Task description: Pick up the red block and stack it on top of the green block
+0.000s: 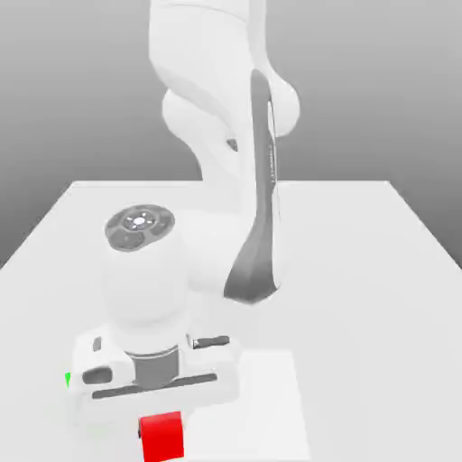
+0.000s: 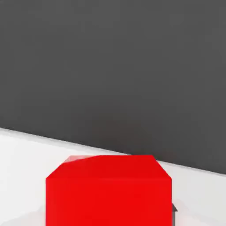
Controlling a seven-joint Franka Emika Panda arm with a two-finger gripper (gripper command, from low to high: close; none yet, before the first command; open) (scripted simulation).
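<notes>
Looks like you've got the red block [image 1: 162, 435] pinched in the gripper [image 1: 161, 424], so next swing it over the green block [image 1: 68, 380].

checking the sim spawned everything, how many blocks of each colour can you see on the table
red block: 1
green block: 1, just a sliver showing past the arm's hand at the exterior view's left
total: 2 blocks
</notes>
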